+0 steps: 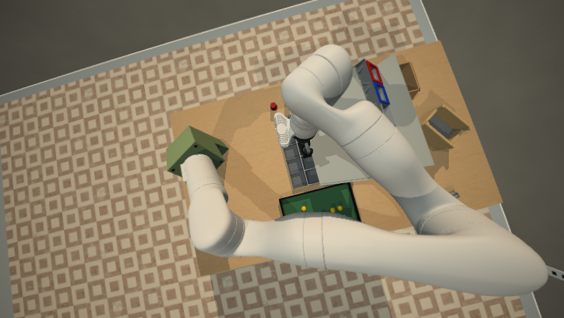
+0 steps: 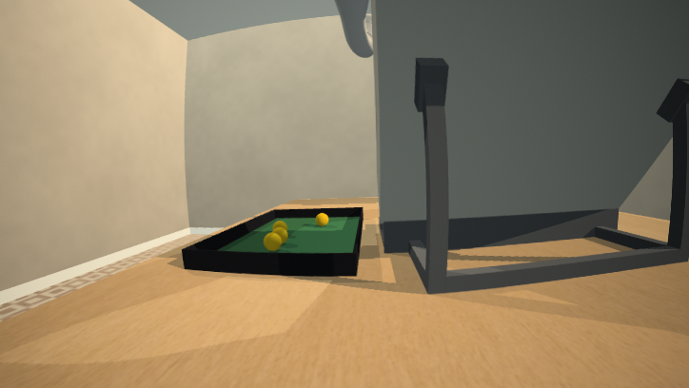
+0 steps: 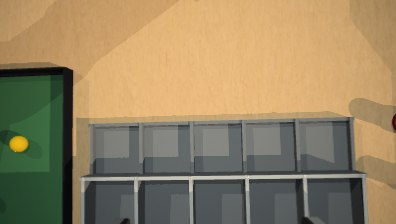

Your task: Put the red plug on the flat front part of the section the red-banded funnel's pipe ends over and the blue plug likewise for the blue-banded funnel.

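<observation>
My gripper point(image 1: 307, 149) point(image 3: 215, 220) is open and empty, pointing down over the grey sectioned box point(image 1: 304, 167) point(image 3: 220, 176). Its two fingertips show at the wrist view's bottom edge. The box has two rows of sections; no plug shows on the visible ones. The red plug point(image 1: 273, 106) point(image 3: 394, 122) stands on the table beyond the box's end, cut off in the wrist view. The red-banded funnel point(image 1: 377, 82) and blue-banded funnel point(image 1: 384, 103) are at the cover's top. Yellow marbles point(image 1: 304, 208) point(image 2: 322, 220) point(image 3: 19, 144) lie in the green tray point(image 1: 323, 199) point(image 2: 288, 263) point(image 3: 68, 150). I cannot see the blue plug.
The large grey cover point(image 1: 339, 169) point(image 2: 530, 120) stands behind the box. A dark frame point(image 2: 436, 192) is behind it. A green block-shaped object point(image 1: 189, 146) is at the table's left. Wooden holders point(image 1: 453, 112) are at the right. The arm hides part of the tray and funnels.
</observation>
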Robot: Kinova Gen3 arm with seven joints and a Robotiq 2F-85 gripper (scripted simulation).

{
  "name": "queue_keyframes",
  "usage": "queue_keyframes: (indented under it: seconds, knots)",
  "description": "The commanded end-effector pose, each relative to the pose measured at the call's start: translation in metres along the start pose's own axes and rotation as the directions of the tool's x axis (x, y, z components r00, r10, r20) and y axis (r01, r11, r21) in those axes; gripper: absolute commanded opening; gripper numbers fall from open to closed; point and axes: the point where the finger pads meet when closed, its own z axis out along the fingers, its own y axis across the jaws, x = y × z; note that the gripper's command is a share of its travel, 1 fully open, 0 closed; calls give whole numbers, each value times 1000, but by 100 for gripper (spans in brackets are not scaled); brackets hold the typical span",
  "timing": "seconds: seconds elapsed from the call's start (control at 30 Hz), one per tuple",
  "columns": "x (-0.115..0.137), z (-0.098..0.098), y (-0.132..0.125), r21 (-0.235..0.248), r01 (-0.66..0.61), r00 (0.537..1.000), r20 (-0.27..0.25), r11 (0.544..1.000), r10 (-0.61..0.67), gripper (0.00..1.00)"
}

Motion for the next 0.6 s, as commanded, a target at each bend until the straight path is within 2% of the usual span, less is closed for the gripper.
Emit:
queue_keyframes:
  seconds: [0.0,0.13,0.17,0.57]
  knots:
    - [0,-1,0,-1,0,1000,1,1000,0,100]
    - [0,-1,0,-1,0,1000,1,1000,0,100]
    - [0,-1,0,-1,0,1000,1,1000,0,50]
    - [0,-1,0,-1,0,1000,1,1000,0,50]
